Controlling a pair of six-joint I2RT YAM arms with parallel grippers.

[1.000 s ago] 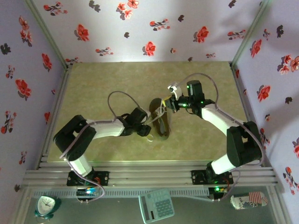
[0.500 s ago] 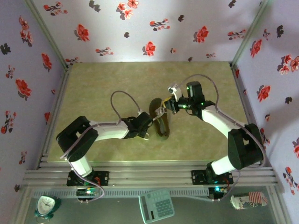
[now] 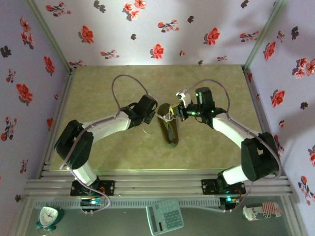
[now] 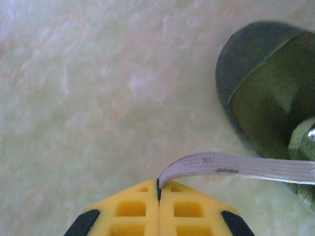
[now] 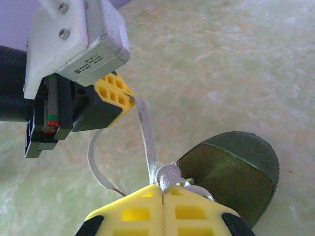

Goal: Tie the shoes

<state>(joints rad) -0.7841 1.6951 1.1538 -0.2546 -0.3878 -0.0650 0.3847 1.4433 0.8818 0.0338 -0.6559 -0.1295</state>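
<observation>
The olive-green shoe (image 3: pixel 170 132) lies mid-table, toe toward the back wall; its rounded toe (image 4: pixel 261 98) fills the right of the left wrist view. My left gripper (image 4: pixel 158 183) is shut on a flat white lace (image 4: pixel 236 166) that runs taut rightward to the shoe. In the top view the left gripper (image 3: pixel 154 116) sits just left of the toe, the right gripper (image 3: pixel 175 113) just right of it. My right gripper (image 5: pixel 162 189) is shut on a bunched lace loop (image 5: pixel 169 174) above the shoe (image 5: pixel 231 172). A strand (image 5: pixel 147 137) stretches from there to the left gripper (image 5: pixel 129 96).
A loose lace end (image 5: pixel 96 167) curves down to the tabletop. Flowered walls (image 3: pixel 29 73) enclose the table on three sides. In front of the near rail sit a small clock (image 3: pixel 49 216), a calculator (image 3: pixel 165 216) and a can (image 3: pixel 262 211).
My left gripper closed on the lace and swung from beside the shoe's near half back toward its toe, drawing the lace taut. The right gripper barely moved.
</observation>
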